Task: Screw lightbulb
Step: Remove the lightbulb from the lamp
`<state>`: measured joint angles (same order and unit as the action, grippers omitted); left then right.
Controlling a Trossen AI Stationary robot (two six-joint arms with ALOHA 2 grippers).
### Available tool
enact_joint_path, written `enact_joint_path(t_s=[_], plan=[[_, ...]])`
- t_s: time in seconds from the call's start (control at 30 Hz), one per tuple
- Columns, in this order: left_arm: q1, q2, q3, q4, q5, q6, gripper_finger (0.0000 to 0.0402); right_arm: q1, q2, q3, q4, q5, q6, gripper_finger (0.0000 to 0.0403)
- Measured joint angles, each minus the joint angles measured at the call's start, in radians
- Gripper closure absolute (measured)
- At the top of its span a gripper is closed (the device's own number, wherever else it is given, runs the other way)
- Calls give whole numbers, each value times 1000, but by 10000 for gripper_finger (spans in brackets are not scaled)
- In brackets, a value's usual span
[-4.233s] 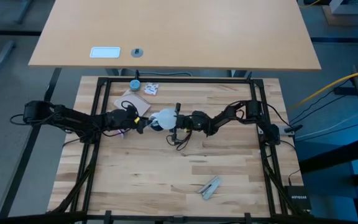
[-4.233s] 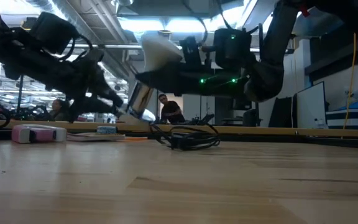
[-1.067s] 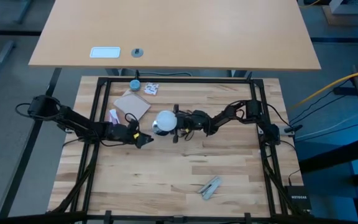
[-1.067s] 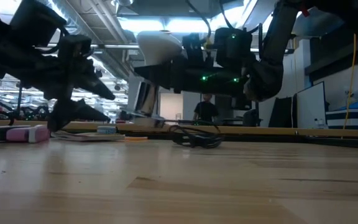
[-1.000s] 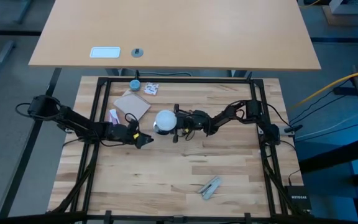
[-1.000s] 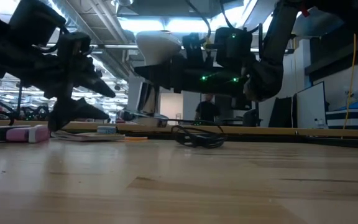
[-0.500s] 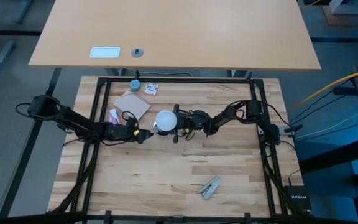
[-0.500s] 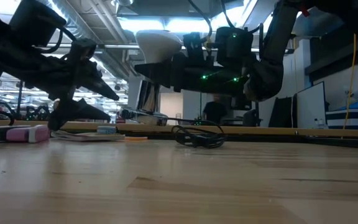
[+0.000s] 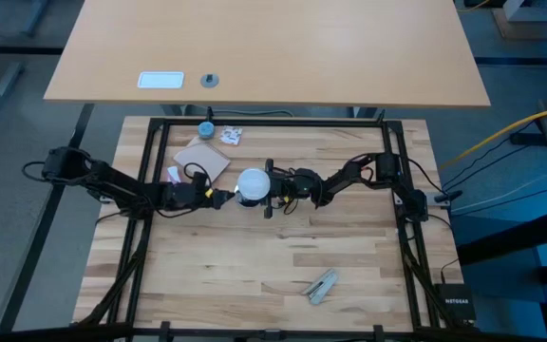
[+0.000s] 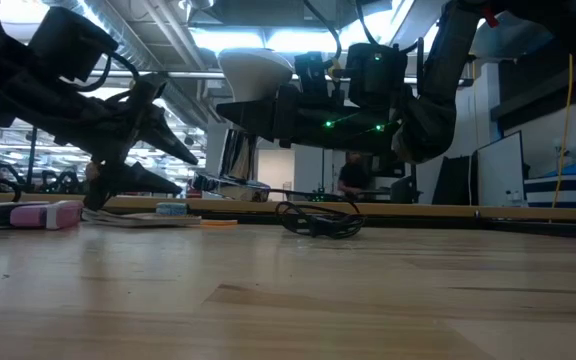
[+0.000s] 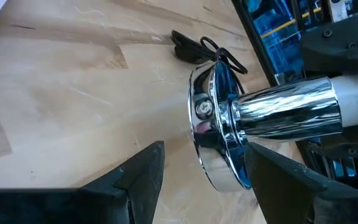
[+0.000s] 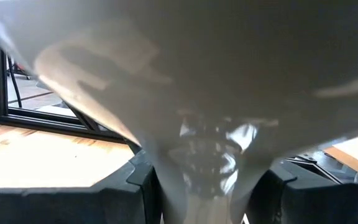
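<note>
The lightbulb (image 9: 253,184) is a frosted white globe, held upright above the table's middle with its globe up (image 10: 253,72). My right gripper (image 9: 273,187) is shut on its narrow lower end. A shiny chrome sleeve (image 11: 284,115) with a round chrome disc (image 11: 213,124) continues below the bulb. The sleeve's black cord (image 10: 318,218) lies on the table. My left gripper (image 9: 222,197) is open just left of the bulb. Its fingers (image 11: 145,180) stand on either side of the disc's rim, apart from it. My right gripper pinches the bulb's narrow neck (image 12: 210,155) between its two fingers, where the white glass runs into the chrome sleeve. The fingers come nearly level from the table's right. The bulb stands upright, globe up, clear of the table.
A cardboard piece (image 9: 207,157), a blue cap (image 9: 205,128) and a pink object (image 10: 48,214) lie at the far left. A silver object (image 9: 321,285) lies near the front edge. A black frame (image 9: 155,152) borders the table. A person (image 10: 351,175) stands in the room beyond.
My left gripper has swung toward the table's far edge and toward the bulb, rolling as it went. It has stayed open. My right gripper and the bulb have kept still.
</note>
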<state>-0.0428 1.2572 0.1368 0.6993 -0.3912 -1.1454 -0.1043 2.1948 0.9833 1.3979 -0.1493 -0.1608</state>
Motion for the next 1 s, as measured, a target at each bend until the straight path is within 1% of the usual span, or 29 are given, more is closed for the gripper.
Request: enact_joint_path(t_s=[0.13,0.23,0.33,0.5,0.6,0.7,0.77,0.87,1.0], plan=[[14,1,15,-3,1,9,188,0,0,0,0,0,-1,237],[13,22,48,0,2,49,188,-1,0,0,0,0,-1,237],[13,84,82,-4,9,47,188,-1,0,0,0,0,-2,237],[12,208,118,8,16,-23,188,-1,0,-1,-7,0,-5,237],[11,261,124,77,43,-23,188,-1,0,-1,-8,-2,-5,237],[11,289,124,174,71,33,188,-1,0,-1,6,-1,-7,237],[11,292,123,206,77,75,189,-1,0,-1,10,-2,-9,237],[12,289,122,218,81,117,203,-1,0,0,9,-13,-9,237],[11,288,117,217,100,130,247,-1,0,0,7,-65,-11,237]])
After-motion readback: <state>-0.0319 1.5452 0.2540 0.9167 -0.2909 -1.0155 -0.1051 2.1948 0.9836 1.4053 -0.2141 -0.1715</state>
